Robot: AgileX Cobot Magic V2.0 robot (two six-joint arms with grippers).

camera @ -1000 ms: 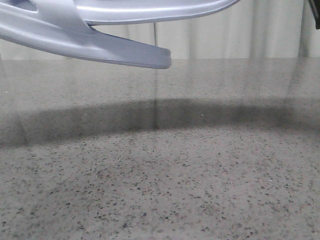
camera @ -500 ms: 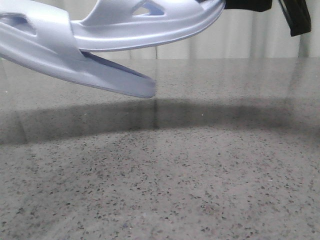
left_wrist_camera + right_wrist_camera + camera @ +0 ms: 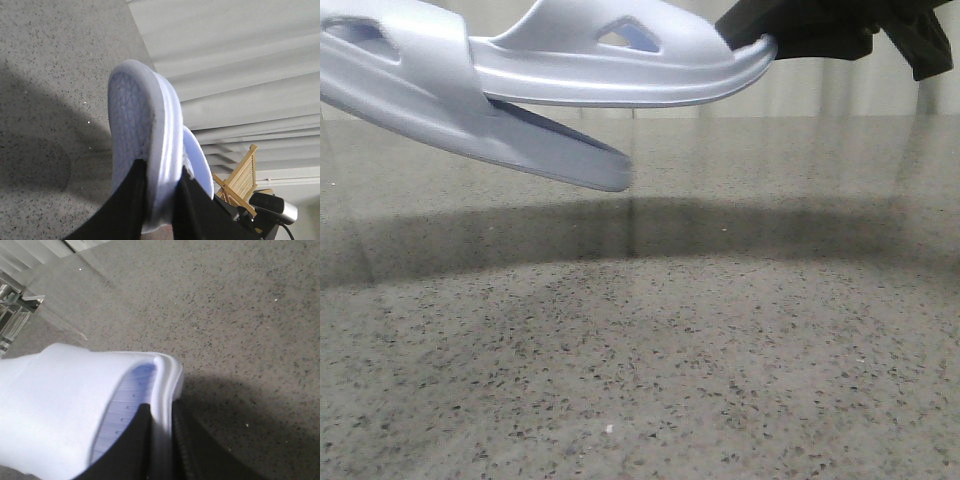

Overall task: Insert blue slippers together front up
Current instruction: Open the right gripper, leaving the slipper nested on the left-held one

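Two pale blue slippers hang in the air over the table. In the front view the left slipper (image 3: 520, 135) slopes down to the right, its strap (image 3: 415, 65) at the left. The right slipper (image 3: 620, 70), with a triangular cutout, lies level above it, and its heel end meets the left slipper's strap. My right gripper (image 3: 765, 40) is shut on the toe rim of the right slipper (image 3: 60, 400), the jaws on either side of the rim (image 3: 162, 412). My left gripper (image 3: 162, 185) is shut on the sole edge of the left slipper (image 3: 132, 115), tread side showing. It is out of the front view.
The grey speckled table (image 3: 670, 350) lies below, with the slippers' shadow across it. A pale curtain (image 3: 840, 90) hangs behind. A wooden chair (image 3: 240, 175) and a dark device (image 3: 272, 206) show past the left slipper.
Both slippers have come lower in the front view. The left slipper's tip has shifted left and lower. The right gripper has entered at the top right with its slipper.
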